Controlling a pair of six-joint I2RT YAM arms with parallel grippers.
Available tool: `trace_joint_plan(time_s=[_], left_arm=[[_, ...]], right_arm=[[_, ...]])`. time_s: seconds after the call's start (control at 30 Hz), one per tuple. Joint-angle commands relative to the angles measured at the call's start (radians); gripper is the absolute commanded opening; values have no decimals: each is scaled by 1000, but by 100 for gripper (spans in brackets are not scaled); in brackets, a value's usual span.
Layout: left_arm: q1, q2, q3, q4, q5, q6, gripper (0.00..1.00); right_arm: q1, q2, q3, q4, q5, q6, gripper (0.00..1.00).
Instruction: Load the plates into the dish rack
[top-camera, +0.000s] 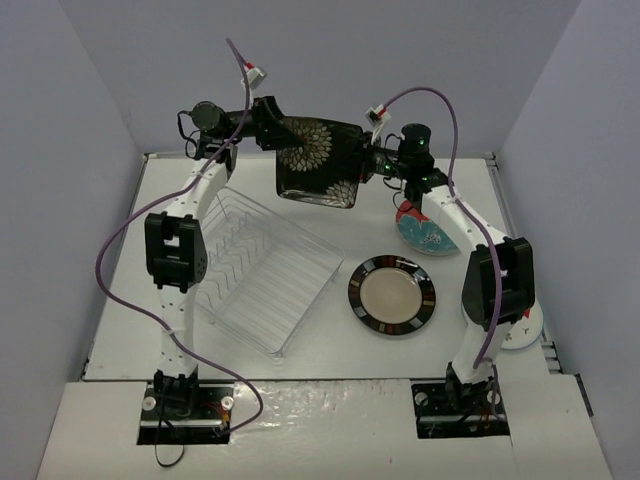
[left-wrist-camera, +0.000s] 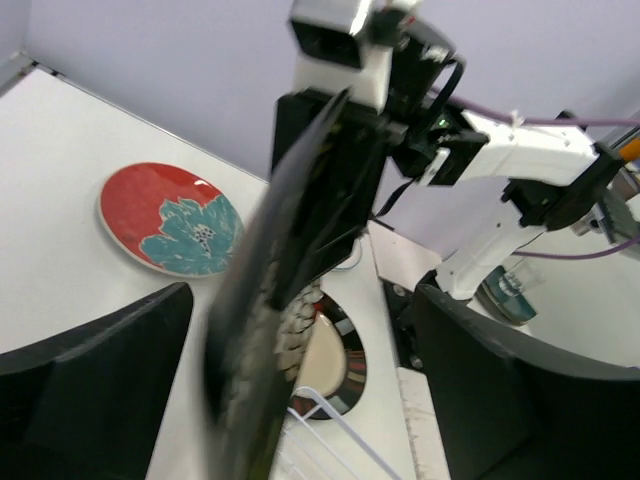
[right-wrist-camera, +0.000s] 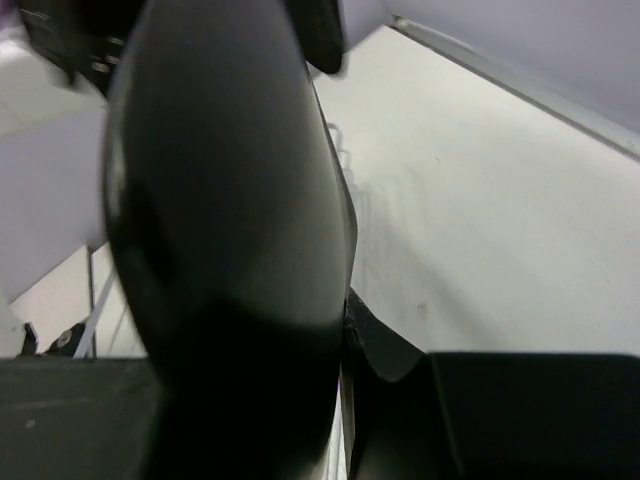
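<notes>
While the dish rack (top-camera: 262, 272) carries no plate between its tines, the task stands as barely begun: nothing loaded, every visible plate left to place.

Item 1, square black floral plate (top-camera: 318, 160): aloft and tilted on edge, over the far end of the rack, between the two arms.
- Right jaws: closed on its right edge and bearing it.
- Left jaws: wide apart, one finger on either side of its left edge. Neither appears to touch it in the left wrist view.
- Judgement: a handover, with the plate hanging from the right side alone.

Item 2, round beige plate with black striped rim (top-camera: 392, 295): flat on the worktop (top-camera: 330, 350), just beside the rack's right side, well apart from both sets of jaws.

Item 3, round red-and-teal floral plate (top-camera: 425, 235): flat on the worktop beyond the striped one, partly hidden under the right arm (top-camera: 480, 260), near the right jaws but not touched.

Outstanding: all three listed plates to be stood in the tines.
</notes>
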Motion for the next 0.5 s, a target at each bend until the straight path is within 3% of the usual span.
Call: trace_joint_plan(time_s=[0.0, 0.07, 0.13, 0.23, 0.3, 0.4, 0.47], left_arm=[[21, -34, 157, 114, 69, -238, 97], [33, -23, 170, 26, 51, -228, 97], [47, -34, 168, -140, 19, -89, 97], [89, -88, 152, -504, -47, 189, 97], [116, -121, 157, -831, -154, 360, 97], [147, -176, 258, -1418, -503, 862, 97], [139, -211, 309, -1610, -781, 1002, 97]], right_arm=[[-7, -140, -19, 205, 215, 72, 0], [-8, -177, -15, 183, 291, 83, 0], [-15, -189, 8, 142, 344, 77, 0], [-35, -190, 17, 126, 352, 96, 0], [-41, -193, 11, 131, 358, 109, 0], [-44, -200, 3, 130, 370, 128, 0], [-43, -204, 2, 128, 385, 132, 0]])
